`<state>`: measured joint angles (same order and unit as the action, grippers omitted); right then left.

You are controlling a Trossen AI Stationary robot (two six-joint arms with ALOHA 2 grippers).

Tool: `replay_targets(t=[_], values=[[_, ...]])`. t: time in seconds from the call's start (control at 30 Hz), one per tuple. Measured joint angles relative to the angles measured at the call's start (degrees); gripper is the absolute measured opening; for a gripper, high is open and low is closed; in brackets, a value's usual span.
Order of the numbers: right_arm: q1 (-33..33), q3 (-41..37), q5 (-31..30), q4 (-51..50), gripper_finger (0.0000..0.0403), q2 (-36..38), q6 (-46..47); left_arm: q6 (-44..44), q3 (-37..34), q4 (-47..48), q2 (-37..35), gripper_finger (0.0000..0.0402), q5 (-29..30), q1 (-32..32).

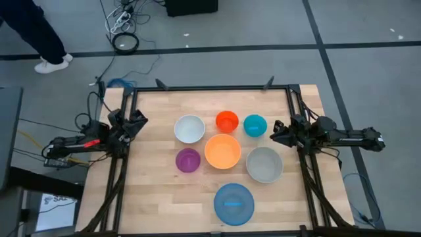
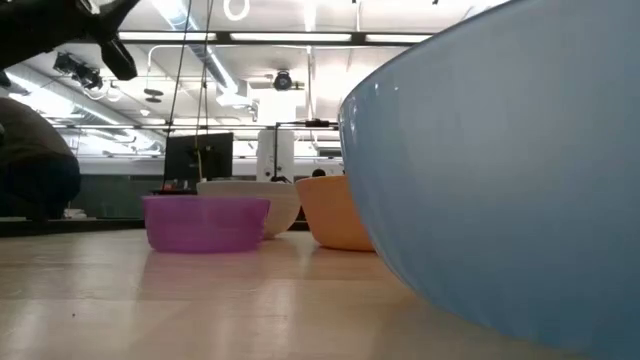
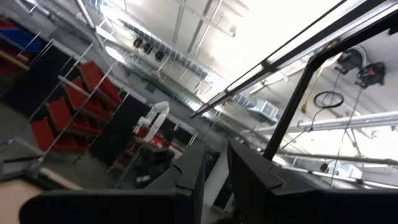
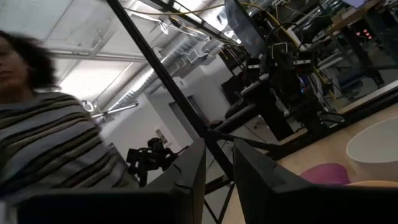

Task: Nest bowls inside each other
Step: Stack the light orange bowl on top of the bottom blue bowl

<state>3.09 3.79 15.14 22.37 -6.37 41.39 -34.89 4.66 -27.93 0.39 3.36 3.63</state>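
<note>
Seven bowls stand apart, rims up, on the wooden table (image 1: 158,204). White (image 1: 189,129), red-orange (image 1: 227,121) and teal (image 1: 254,125) form the far row. Purple (image 1: 188,160), orange (image 1: 222,151) and grey (image 1: 264,164) sit in the middle, with blue (image 1: 233,203) nearest. In the low view the blue bowl (image 2: 500,180) fills the right, with purple (image 2: 205,222), white (image 2: 275,205) and orange (image 2: 335,212) behind. My left gripper (image 1: 140,118) waits at the table's left edge and my right gripper (image 1: 274,131) at the right edge. Both are raised, with a narrow empty gap between the fingers (image 3: 216,155) (image 4: 219,155).
Black frame rails run along the table's left (image 1: 122,171), right (image 1: 309,181) and far (image 1: 210,87) edges. A person's legs (image 1: 46,39) show on the floor past the far left corner. A person in a striped top (image 4: 50,143) appears in the right wrist view.
</note>
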Motion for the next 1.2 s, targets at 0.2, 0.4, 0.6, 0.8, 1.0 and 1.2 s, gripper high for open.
replay_targets(t=[0.2, 0.4, 0.6, 0.8, 1.0, 1.2], values=[[0.6, 0.0, -0.4, 2.4, 0.0073, 0.0, -1.3, 4.0, 0.0, -1.7, 0.0, 0.0076, 1.3, 0.0], [0.8, 0.0, -9.0, 12.9, 0.0073, -0.1, 10.9, 1.0, 0.0, -10.4, 0.0, 0.0076, 4.0, 0.0], [2.0, 2.5, -5.1, 11.7, 0.0073, -2.4, 15.9, -8.2, 2.1, -17.5, 0.0, 0.0076, 3.4, 0.1], [2.0, 23.8, -0.4, -6.6, 0.0073, -15.4, 5.6, -18.4, 19.3, 21.9, 13.7, 0.0076, -4.4, 0.0], [2.3, 54.6, 2.9, -35.2, 0.0073, -38.2, -7.6, -5.5, 36.8, 33.4, 32.1, 0.0076, -10.5, 0.4], [5.8, 72.7, 2.9, -53.4, 0.0073, -55.5, -8.3, 6.3, 44.7, 33.3, 44.7, 0.0076, -10.1, 0.9]])
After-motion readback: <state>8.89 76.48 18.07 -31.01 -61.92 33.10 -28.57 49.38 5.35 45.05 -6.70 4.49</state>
